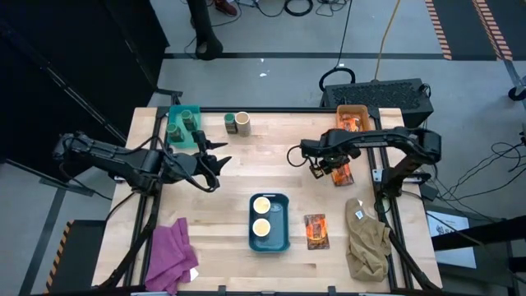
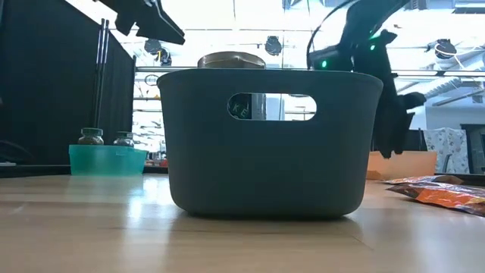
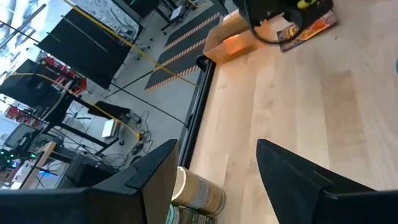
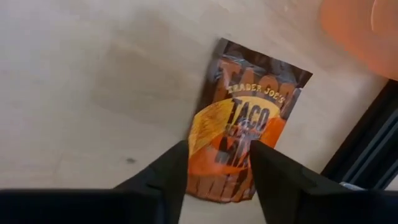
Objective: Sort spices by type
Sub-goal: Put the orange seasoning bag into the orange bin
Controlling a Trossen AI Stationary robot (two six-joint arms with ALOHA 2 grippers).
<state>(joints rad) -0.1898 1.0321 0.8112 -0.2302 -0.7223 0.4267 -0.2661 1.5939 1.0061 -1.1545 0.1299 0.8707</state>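
Right pincer [image 4: 214,165] stands part-open directly above 1 orange-and-black packet [image 4: 245,134] lying flat on the bench [image 1: 246,164] beside the orange bin [image 1: 352,115], probably its destination. Left pincer [image 1: 215,156] waits, fingers apart.

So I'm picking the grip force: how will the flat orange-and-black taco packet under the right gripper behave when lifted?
The flat orange-and-black taco packet lies flat and thin on the wooden table, so it will probably sag from a pinch at one edge. Its printed film looks glossy, so it may slip. It seems light and unlikely to roll.
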